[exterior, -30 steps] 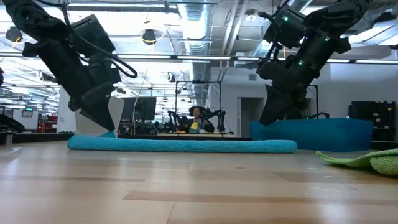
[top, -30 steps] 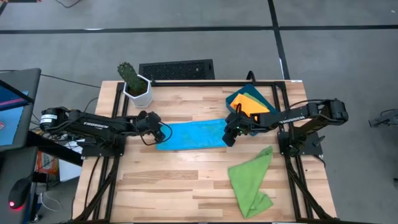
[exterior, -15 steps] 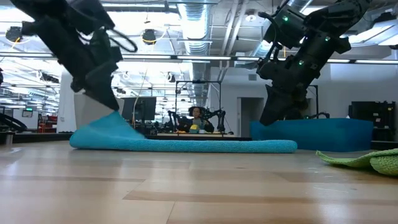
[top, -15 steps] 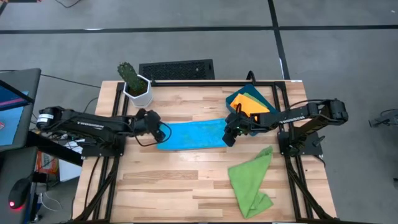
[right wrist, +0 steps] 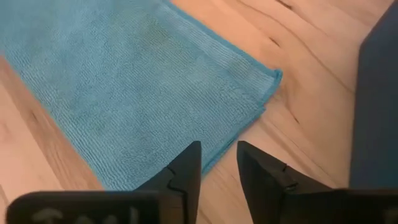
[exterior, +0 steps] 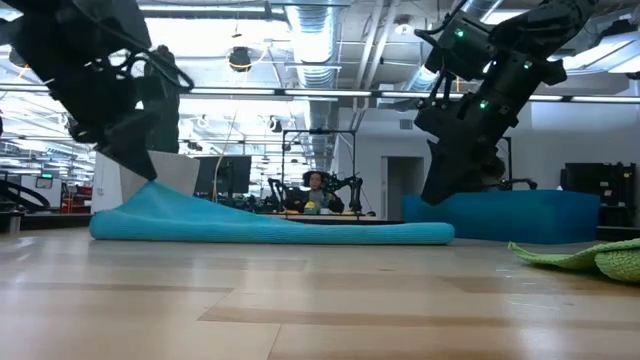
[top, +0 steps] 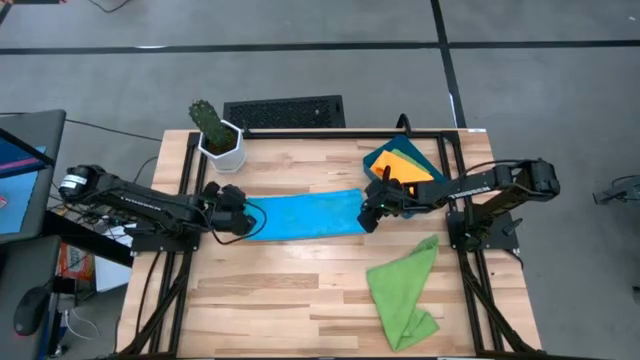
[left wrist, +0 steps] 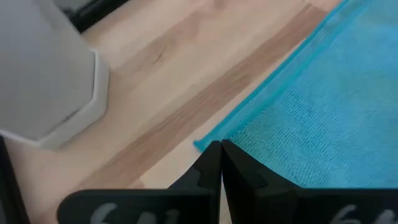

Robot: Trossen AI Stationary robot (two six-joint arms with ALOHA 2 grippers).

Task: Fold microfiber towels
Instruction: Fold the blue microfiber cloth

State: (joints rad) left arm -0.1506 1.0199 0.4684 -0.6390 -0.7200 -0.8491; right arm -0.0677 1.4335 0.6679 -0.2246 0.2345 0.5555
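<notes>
The desk (top: pixel 300 290), light wood slats on a black frame, fills the middle of the high view.

The left arm enters from the left edge of that frame, the right arm from the right edge.

The blue towel (top: pixel 305 215) lies flat in a folded strip across the centre of the desk, between the two arms. In the low view its left end (exterior: pixel 150 205) rises off the wood in a peak, while the rest lies flat.

The green towel (top: pixel 403 290) lies crumpled at the lower right of the high view, well apart from the blue one.

A dark-blue tray (top: pixel 408 165) sits at the upper right of the desk and holds an orange towel (top: pixel 402 170); a green edge shows beside it.

A white pot with a cactus (top: pixel 217 135) stands at the upper left corner of the desk.

The left gripper (top: pixel 240 215) is at the blue towel's left end. In the left wrist view its fingers (left wrist: pixel 231 171) are pressed together, clamped on the corner of the blue towel (left wrist: pixel 323 118).

The right gripper (top: pixel 368 217) hangs over the towel's right end. In the right wrist view its fingers (right wrist: pixel 186 168) stand parted above the towel's edge (right wrist: pixel 124 93), holding nothing.
</notes>
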